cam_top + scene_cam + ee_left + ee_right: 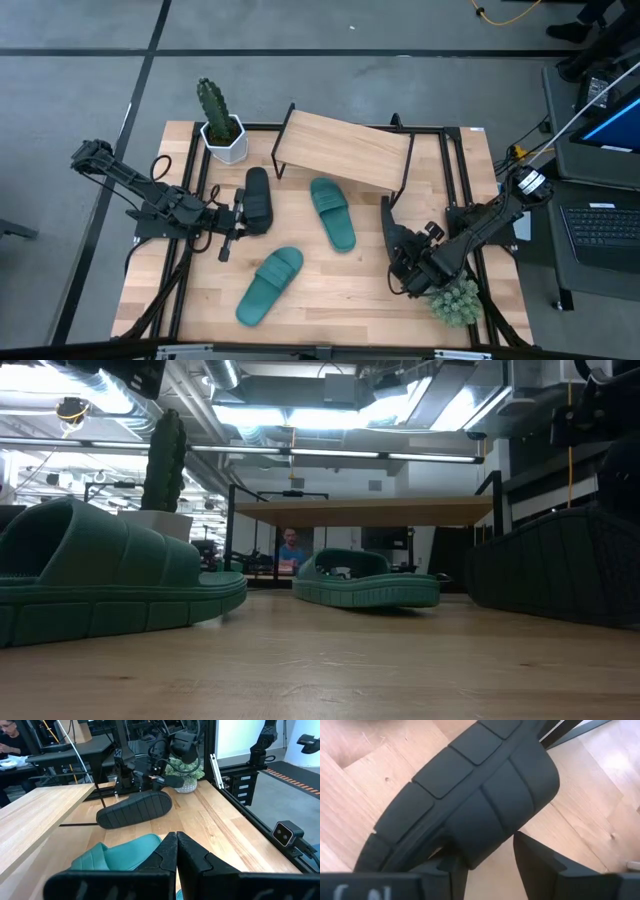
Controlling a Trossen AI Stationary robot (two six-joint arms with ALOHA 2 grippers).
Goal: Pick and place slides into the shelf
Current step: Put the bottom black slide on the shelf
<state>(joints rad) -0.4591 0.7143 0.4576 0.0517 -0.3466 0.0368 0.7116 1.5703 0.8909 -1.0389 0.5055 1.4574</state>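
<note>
Tabletop (pixel 330 290): right hand (pixel 398 262) partly hides black slide (pixel 388 232).

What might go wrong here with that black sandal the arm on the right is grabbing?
The right gripper straddles only the strap of a black slide standing on edge, so it may tip or slip free. The shelf is turned at an angle, so a slide might not sit straight. The succulent by that arm could be knocked.

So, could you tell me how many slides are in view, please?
4: two teal slides mid-table, one black slide by the left gripper, one black slide on edge at the right gripper.
</note>
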